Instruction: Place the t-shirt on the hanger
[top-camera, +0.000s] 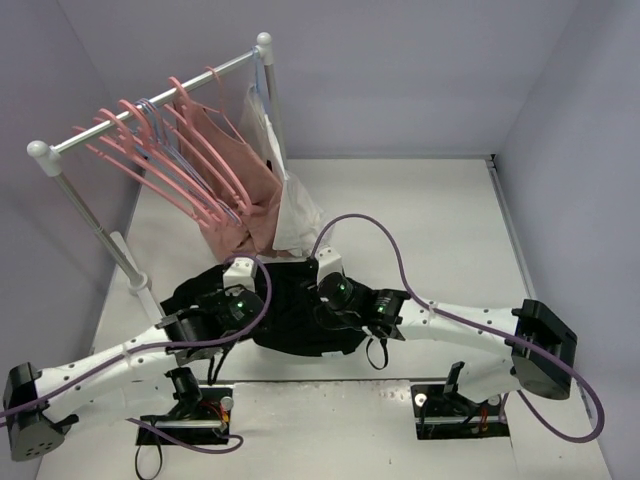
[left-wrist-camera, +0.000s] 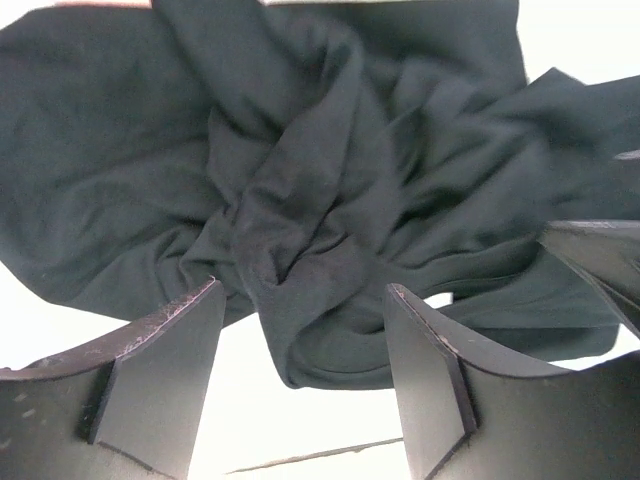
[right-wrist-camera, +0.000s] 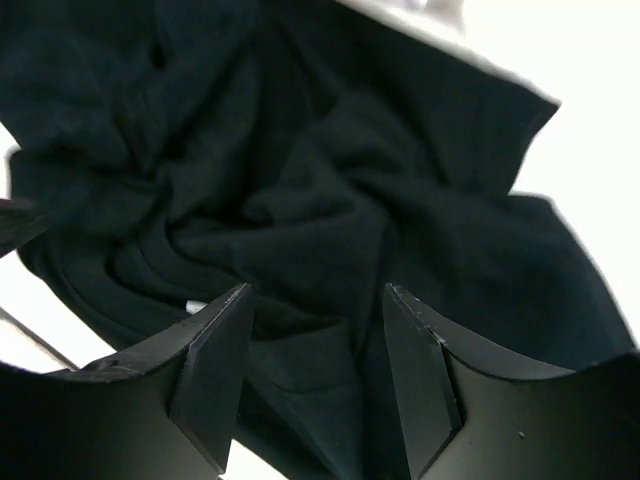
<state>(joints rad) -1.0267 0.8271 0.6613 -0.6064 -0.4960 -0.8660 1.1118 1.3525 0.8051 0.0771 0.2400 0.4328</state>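
Near edge: both arms are reaching in from their bases over the front of the bench (top-camera: 440, 230). The left pincer (left-wrist-camera: 305, 290) is hovering with its fingers spread and nothing pinched between them. A folded edge of the t-shirt (left-wrist-camera: 300, 180) is lying under the gap, and a strip of bare white bench is showing on the near side of that edge. The right pincer (right-wrist-camera: 318, 290) is likewise standing spread, fingers apart above the black cloth, gripping nothing that can be seen.

Middle: the t-shirt is lying crumpled in a heap on the bench, between and under the two wrists, its folds twisting toward the centre. Its near edge is sitting well back from the bench's front edge. Its right edge is ending by the right wrist, and beyond it bare bench is running out to the right wall. On the left the cloth is reaching close to the foot of the rack post (top-camera: 110, 240).

Far: the rail (top-camera: 230, 58) is running slantwise across the far left corner. Pink hangers (top-camera: 150, 165) are hanging from it in a row, with thin lilac hangers (top-camera: 160, 125) among them. A dusty-pink garment (top-camera: 240, 180) and a white garment (top-camera: 295, 210) are hanging at the rail's right end, their lower edges drooping to the bench just beyond the t-shirt's far edge. Bare bench is lying open to their right, up to the back wall.
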